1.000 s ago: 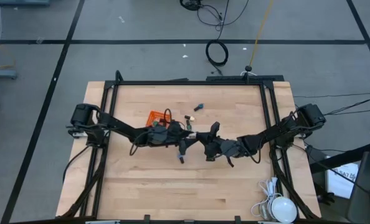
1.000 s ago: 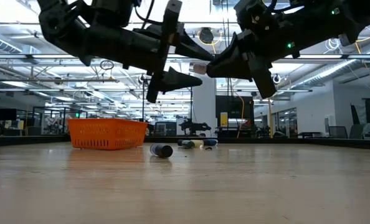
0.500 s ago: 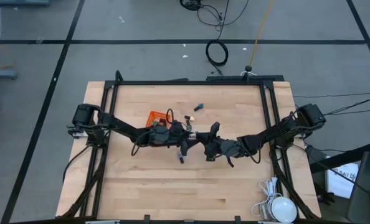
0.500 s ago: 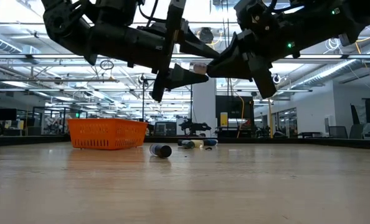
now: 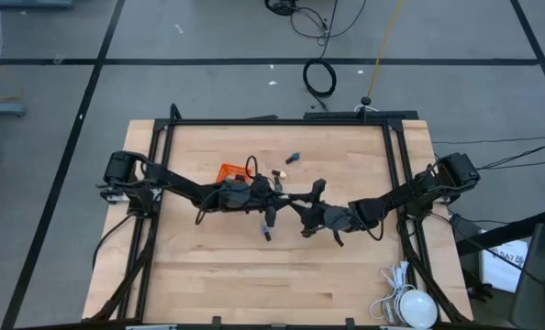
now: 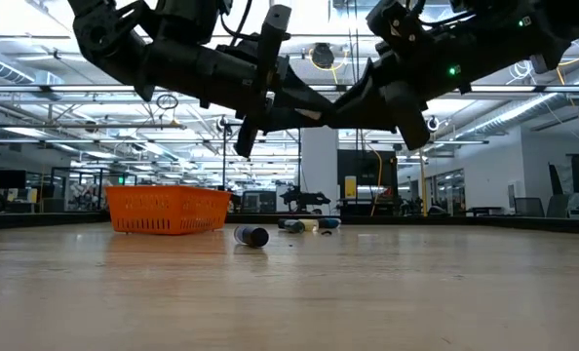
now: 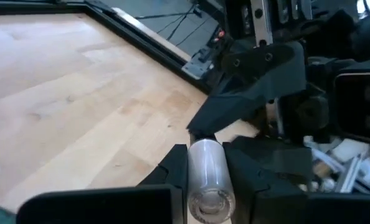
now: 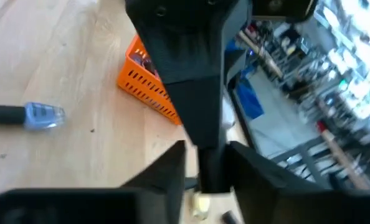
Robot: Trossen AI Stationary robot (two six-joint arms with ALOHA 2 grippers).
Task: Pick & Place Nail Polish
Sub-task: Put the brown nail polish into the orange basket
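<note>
Both grippers met in mid-air above the table's centre, tip to tip, well clear of the wood. The left gripper point(image 7: 207, 171) was clamped on a pale nail polish bottle point(image 7: 207, 180); in the left wrist view the bottle sat between its 2 fingers, lengthwise, one end toward the camera. The right gripper point(image 5: 300, 203) faced it, its fingertips touching or just beside the bottle's far end; whether its fingers were parted or gripping could not be told.

In the low view the meeting point was a dark overlap, the bottle hardly visible there.

On the table: 1 blue bottle with a dark cap point(image 6: 251, 236) lay on its side, near the orange mesh basket point(image 6: 168, 210). Several more small bottles point(image 6: 304, 225) lay farther back; colours unclear.
</note>
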